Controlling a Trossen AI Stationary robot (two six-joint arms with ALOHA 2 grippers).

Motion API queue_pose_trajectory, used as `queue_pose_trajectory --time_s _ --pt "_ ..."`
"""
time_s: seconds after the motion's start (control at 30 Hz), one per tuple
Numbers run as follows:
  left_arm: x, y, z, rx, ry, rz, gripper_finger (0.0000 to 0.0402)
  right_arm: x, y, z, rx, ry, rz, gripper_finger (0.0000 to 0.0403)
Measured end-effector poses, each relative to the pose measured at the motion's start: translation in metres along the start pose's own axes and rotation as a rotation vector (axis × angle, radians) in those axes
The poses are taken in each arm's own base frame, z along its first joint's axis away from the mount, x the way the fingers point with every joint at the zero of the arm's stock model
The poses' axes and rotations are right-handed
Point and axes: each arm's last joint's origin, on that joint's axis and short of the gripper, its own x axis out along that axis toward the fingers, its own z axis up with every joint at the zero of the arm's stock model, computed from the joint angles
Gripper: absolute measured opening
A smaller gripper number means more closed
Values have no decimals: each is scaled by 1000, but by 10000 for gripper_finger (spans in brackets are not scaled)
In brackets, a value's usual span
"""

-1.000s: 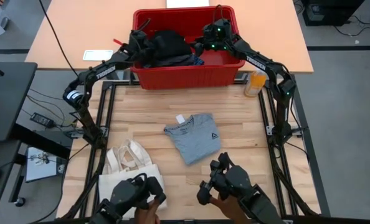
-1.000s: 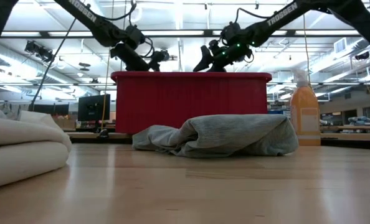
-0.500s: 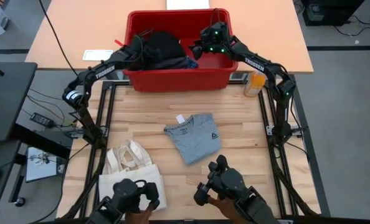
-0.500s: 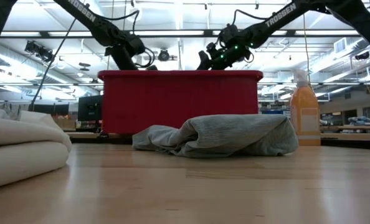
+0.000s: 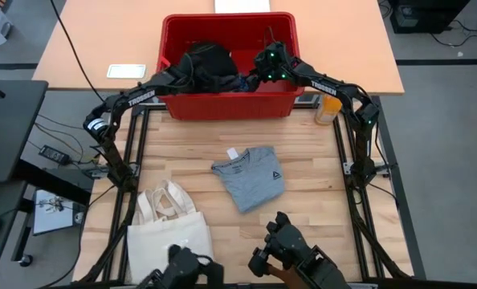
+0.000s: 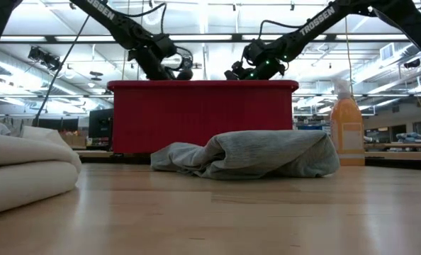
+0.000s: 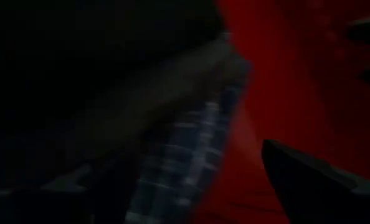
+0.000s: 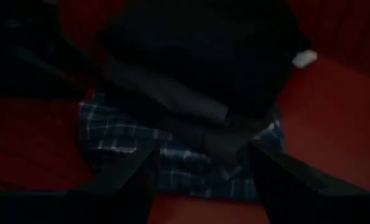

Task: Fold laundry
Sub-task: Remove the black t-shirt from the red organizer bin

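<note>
- Right gripper [image 5: 264, 71] is hanging inside the red bin [image 5: 226, 105], fingers spread above the blue-and-white plaid piece [image 8: 172, 155].
- Left gripper [image 5: 180, 71] is sitting in the dark garments [image 5: 209, 61]; can't tell its fingers.
- Grey top [image 5: 249, 177] is lying folded mid-table, soft and rumpled, between a canvas tote [image 5: 170, 229] and an orange bottle [image 5: 328, 106].

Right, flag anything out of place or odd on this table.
Nothing is spilled or damaged. The grey top lies askew on the table, loosely folded. The tote lies within the table's near edge. Both grippers, left and right, are in the red bin over dark clothes.
</note>
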Motion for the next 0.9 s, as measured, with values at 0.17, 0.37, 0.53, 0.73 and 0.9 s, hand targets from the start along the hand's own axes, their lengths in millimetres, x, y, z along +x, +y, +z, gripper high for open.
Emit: queue_pose_trajectory --time_s 0.17,0.37,0.53,0.73,0.9 --pt "-4 -30 -2 112 -56 -152 323 0 0 -4 14 42 -1 250" --pt "-26 -51 25 395 -277 -26 303 0 -1 -4 22 38 4 250" --pt "-31 -50 44 695 -457 318 291 0 0 -2 56 25 15 250" --pt "1 -20 44 969 -281 495 289 0 2 -1 63 10 57 250" --pt "11 -14 32 1074 -115 400 304 0 2 -1 65 10 57 250"
